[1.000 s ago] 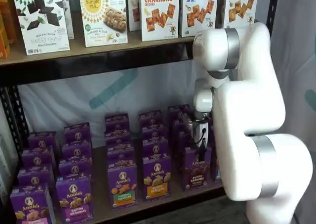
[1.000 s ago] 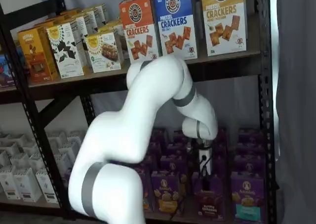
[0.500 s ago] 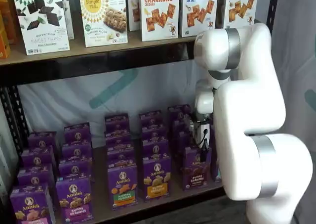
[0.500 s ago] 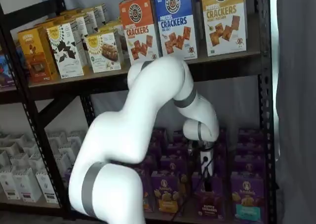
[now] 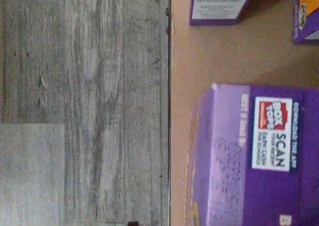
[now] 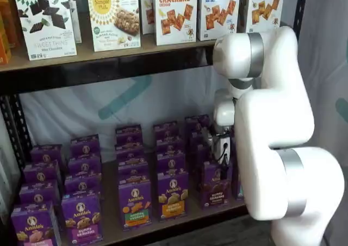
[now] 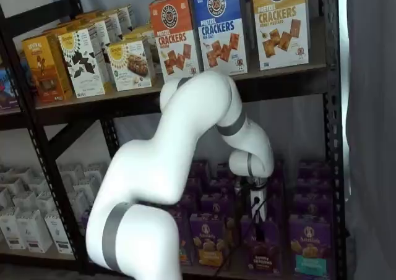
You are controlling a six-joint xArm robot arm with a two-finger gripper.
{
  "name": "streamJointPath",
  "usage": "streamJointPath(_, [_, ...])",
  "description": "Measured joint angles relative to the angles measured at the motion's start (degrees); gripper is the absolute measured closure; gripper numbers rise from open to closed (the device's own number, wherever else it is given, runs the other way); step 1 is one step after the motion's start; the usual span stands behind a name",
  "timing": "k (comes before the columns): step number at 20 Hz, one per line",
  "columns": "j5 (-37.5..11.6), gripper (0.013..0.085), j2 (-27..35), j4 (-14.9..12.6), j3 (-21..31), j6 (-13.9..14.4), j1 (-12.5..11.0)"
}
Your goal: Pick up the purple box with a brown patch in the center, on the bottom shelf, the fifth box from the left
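The purple box (image 7: pixel 263 255) stands at the front of the bottom shelf (image 6: pixel 114 229). The gripper (image 7: pixel 258 215) hangs low beside it, not touching; finger spacing cannot be determined.

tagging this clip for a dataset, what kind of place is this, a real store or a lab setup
Most likely a mock grocery aisle in a lab, not a real store. A black metal rack holds neat rows of cracker boxes and purple Annie's boxes, a white robot arm reaches among them, and a creased sheet hangs behind the shelves.
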Motion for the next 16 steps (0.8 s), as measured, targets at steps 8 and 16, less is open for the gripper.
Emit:
streamJointPath(8, [-0.1, 0.0290, 0.7, 0.9, -0.9, -0.5, 0.3])
streamJointPath(16, [0.8, 0.0450, 0.8, 0.9, -1.3, -0.6, 0.1])
